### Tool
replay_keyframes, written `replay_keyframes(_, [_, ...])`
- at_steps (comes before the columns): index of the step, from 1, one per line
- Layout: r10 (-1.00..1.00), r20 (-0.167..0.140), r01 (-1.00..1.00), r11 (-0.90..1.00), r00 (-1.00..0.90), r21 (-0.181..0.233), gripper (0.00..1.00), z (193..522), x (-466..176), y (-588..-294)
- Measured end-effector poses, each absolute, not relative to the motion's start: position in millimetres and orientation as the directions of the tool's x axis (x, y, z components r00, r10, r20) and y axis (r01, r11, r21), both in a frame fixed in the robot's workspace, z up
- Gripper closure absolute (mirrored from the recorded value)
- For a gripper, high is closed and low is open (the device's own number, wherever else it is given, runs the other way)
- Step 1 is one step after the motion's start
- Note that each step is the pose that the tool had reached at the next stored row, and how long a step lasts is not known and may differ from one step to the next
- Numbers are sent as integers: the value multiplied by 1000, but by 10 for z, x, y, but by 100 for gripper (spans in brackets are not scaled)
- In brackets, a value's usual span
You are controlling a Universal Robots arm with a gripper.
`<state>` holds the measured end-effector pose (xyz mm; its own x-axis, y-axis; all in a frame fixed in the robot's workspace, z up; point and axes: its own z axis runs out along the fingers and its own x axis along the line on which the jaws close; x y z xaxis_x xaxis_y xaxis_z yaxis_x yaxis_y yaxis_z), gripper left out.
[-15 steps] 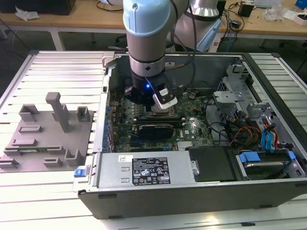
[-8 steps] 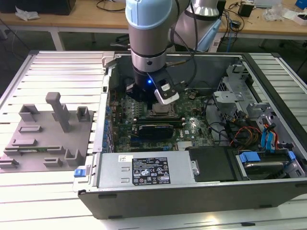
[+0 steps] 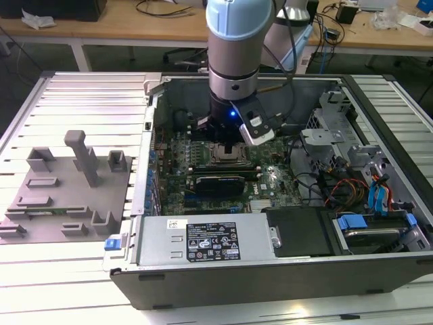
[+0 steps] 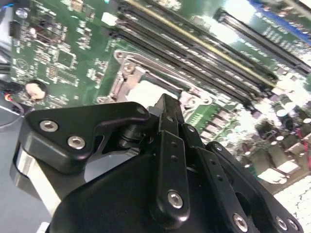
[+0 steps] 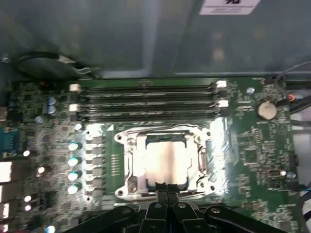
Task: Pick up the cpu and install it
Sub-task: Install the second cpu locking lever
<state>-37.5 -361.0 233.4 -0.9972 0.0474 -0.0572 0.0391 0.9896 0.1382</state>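
Observation:
The cpu (image 5: 165,158), a pale silvery square, lies flat inside the metal-framed socket (image 5: 129,162) on the green motherboard (image 5: 252,155). In the second wrist view a pale patch of the cpu (image 4: 146,92) shows just past the black fingers (image 4: 167,126). My gripper (image 5: 166,187) hangs just over one edge of the cpu, fingertips pressed together with nothing between them. In the exterior view the gripper (image 3: 226,144) is low inside the open computer case, directly above the socket (image 3: 226,157).
Memory slots (image 5: 150,99) run beside the socket. A grey tray of fixture blocks (image 3: 67,189) sits at the exterior view's left. The power supply (image 3: 203,240), case walls (image 3: 152,135), drive cage (image 3: 331,118) and cables (image 3: 352,189) ring the motherboard.

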Motion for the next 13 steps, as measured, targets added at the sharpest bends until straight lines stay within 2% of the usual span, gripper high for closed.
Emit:
replay_keyframes(3, [47,-58,40,992,-997,124,89,2334,-354,-3502])
replay_keyframes(13, [47,-58,40,993,-997,113,89,2361,-349,-3498])
